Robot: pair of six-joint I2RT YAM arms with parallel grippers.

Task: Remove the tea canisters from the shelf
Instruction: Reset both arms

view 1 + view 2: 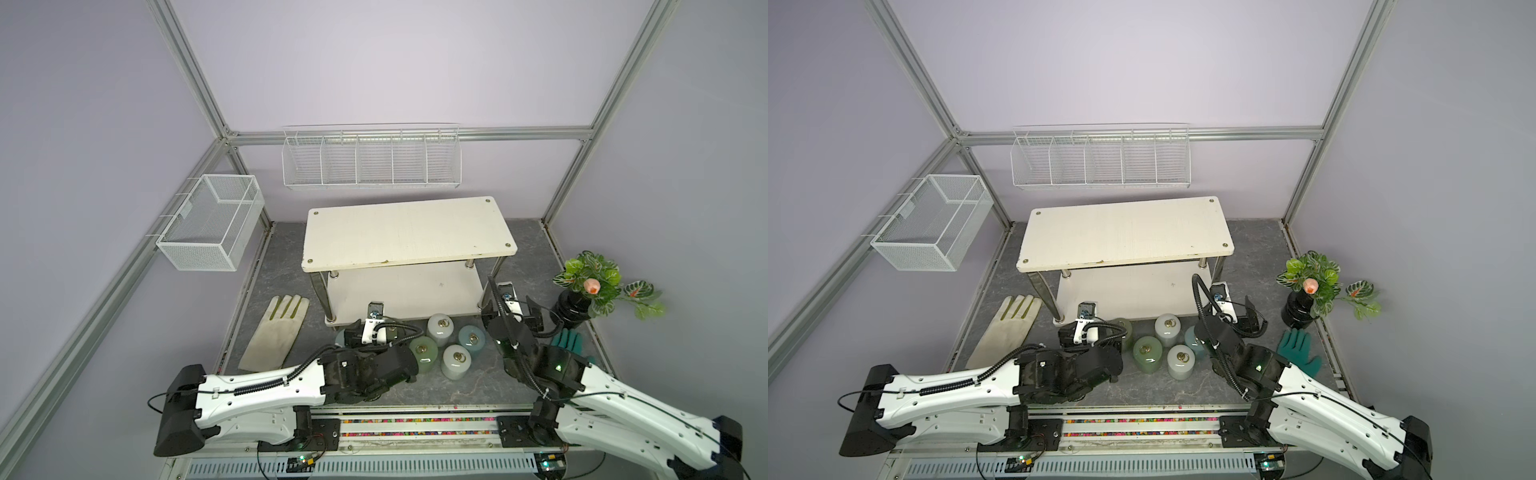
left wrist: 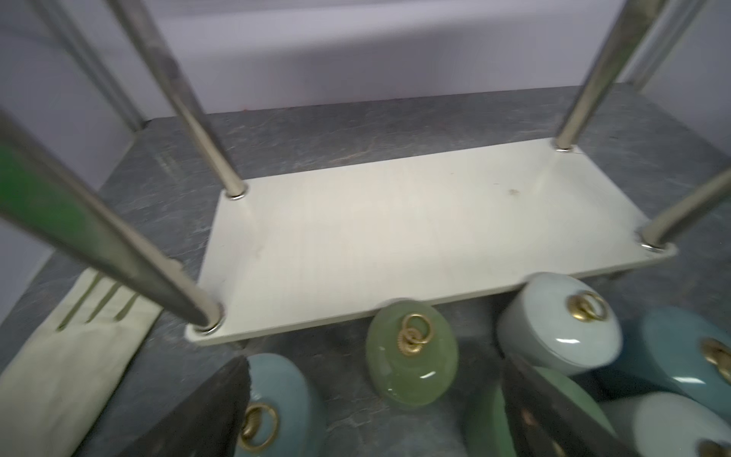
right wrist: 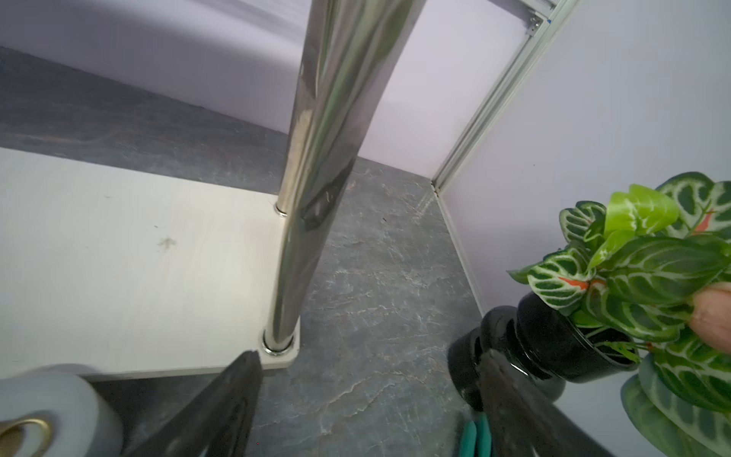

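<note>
Although the shelf [image 1: 409, 232] stands in the middle of the grey worktop [image 1: 457, 388], all six tea canisters sit off it, upright on the worktop along its near side. Four cluster close together right of centre. The far white canister [image 1: 441, 326] is just beside the lower board's near edge, and the right blue canister [image 1: 471, 338] is to its right. The near green canister [image 1: 424, 353] and the near white canister [image 1: 456, 361] are closest to the robot. The far green canister [image 1: 1124, 328] stands further left, against the lower board's near edge, half hidden by the left wrist in both top views. The left blue canister [image 2: 285, 395] is furthest left of all.

The left fingers [image 2: 213, 415] are spread wide apart and grip nothing. They hover well above the worktop, just near of the lower board. The left blue canister is beside one finger and the far green canister lies ahead, between the two.

The right fingers [image 3: 221, 411] are also apart, with only worktop between them. They sit by the shelf's near right leg [image 3: 312, 198], between the shelf and a potted plant [image 1: 590, 291].

A cream glove [image 1: 276, 332] lies flat at the left and a teal glove [image 1: 567, 343] at the right. A wire rack [image 1: 370, 160] and a mesh basket [image 1: 212, 222] hang on the walls.
</note>
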